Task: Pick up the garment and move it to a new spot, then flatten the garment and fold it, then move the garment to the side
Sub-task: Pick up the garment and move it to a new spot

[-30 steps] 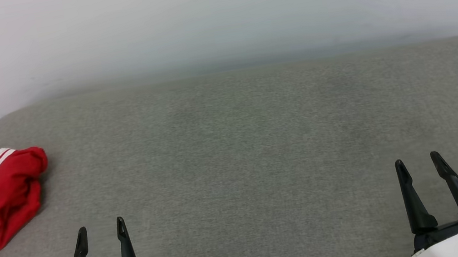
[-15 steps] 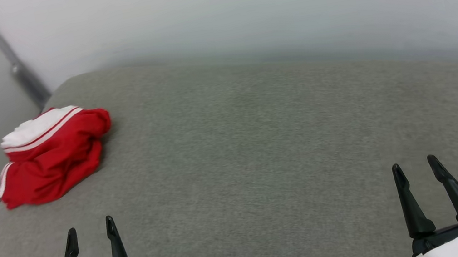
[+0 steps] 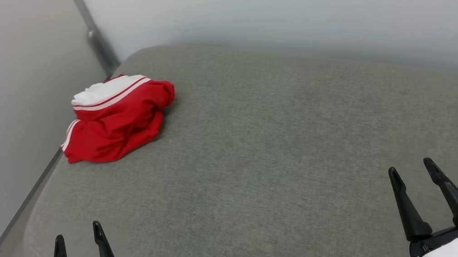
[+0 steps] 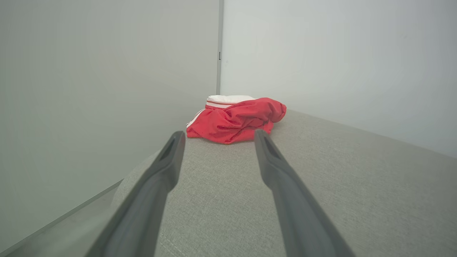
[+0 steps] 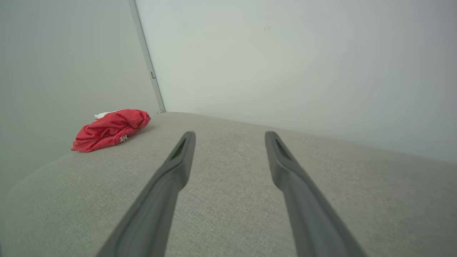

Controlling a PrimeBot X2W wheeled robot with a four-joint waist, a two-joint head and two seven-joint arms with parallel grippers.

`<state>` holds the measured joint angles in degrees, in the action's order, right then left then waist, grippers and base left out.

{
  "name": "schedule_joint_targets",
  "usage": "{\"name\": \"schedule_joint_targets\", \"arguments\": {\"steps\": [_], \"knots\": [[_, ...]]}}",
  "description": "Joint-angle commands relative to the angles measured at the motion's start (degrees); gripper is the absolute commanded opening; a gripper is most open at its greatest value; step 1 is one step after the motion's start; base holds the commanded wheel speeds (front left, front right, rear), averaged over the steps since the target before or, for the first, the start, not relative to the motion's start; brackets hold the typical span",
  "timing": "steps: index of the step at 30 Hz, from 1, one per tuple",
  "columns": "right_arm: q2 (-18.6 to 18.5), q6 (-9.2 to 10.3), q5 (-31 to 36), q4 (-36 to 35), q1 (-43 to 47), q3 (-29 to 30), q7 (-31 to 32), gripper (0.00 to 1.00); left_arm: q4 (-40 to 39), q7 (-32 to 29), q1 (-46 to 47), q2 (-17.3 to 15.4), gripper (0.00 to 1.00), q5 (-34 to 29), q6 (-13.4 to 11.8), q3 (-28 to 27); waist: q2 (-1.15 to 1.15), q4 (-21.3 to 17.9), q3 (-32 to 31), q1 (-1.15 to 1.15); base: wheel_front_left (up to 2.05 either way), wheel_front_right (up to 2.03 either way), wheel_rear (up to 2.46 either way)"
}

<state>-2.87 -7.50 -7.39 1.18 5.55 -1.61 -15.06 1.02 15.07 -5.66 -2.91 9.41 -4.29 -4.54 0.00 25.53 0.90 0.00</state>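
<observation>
Both claws are hanging wide open, holding nothing: the left gripper (image 3: pixel 77 231) at the frame's lower left, the right gripper (image 3: pixel 410 165) at lower right. The garment (image 3: pixel 118 123) is lying crumpled on the grey cushion (image 3: pixel 271 163) at upper left, well apart from both, its long axis running lower left to upper right, white striped sleeve uppermost.

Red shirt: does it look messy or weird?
Yes. The shirt lies crumpled in a heap near the far left corner of the cushion, close to its edge, not spread flat. Nothing looks torn.
</observation>
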Motion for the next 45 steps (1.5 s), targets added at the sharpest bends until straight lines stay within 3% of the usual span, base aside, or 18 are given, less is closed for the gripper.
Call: {"name": "schedule_joint_targets", "arguments": {"steps": [1, 11, 12, 15, 26, 37, 41, 45], "knots": [[0.0, 0.02, 0.4, 0.0, 0.6, 0.0, -0.2, 1.0, -0.1, 0.2, -0.4, 0.0, 1.0, 0.1, -0.2, -0.2, 0.0, 1.1, 0.0, 0.0, 0.0, 0.0, 0.0], [0.0, 0.02, 0.7, 0.0, 0.2, -0.5, -0.2, 1.0, 0.7, 0.2, 0.6, 0.0, 1.0, 1.1, 0.3, -1.4, 0.0, 2.5, 0.4, 0.0, 0.0, 0.0, 0.0], [0.0, 0.02, 1.2, -0.1, -0.3, -0.6, -0.2, 1.0, 1.6, 0.2, 3.2, 0.0, 1.0, 0.6, 2.0, -2.8, 0.0, 2.0, 1.3, 0.0, 0.0, 0.0, 0.0], [0.0, 0.02, 2.1, -0.5, -1.3, -0.3, -0.2, 1.0, 2.8, 0.2, 7.7, -1.3, 1.0, -0.5, 4.0, -4.5, 0.0, 1.2, 2.7, 0.0, 0.0, 0.0, 0.0], [0.0, 0.02, 8.2, -3.9, -5.6, 1.9, -0.2, 1.0, 9.0, 0.2, 30.7, -7.2, 1.0, 1.3, 9.0, -11.2, 0.0, -2.8, 14.3, 0.0, 0.0, 0.0, 0.0], [0.0, 0.03, 13.6, -9.7, -11.3, 3.7, -0.2, 1.0, 20.2, -0.1, 49.4, -16.7, 1.0, 4.6, 11.3, -14.3, 0.0, -6.5, 26.2, 0.0, 0.0, 0.0, 0.0], [0.0, 0.03, 14.9, -11.8, -12.9, 4.2, -0.2, 1.0, 26.7, -2.9, 55.3, -21.7, 1.0, 6.9, 11.6, -11.9, 0.0, -7.5, 29.2, 0.0, 0.0, 0.0, 0.0], [0.0, 0.03, 15.9, -14.1, -13.9, 4.5, -0.2, 1.0, 32.2, -11.2, 59.4, -26.7, 1.0, 12.8, 11.7, -5.3, 0.0, -8.2, 31.9, 0.0, 0.0, 0.0, 0.0]]}}
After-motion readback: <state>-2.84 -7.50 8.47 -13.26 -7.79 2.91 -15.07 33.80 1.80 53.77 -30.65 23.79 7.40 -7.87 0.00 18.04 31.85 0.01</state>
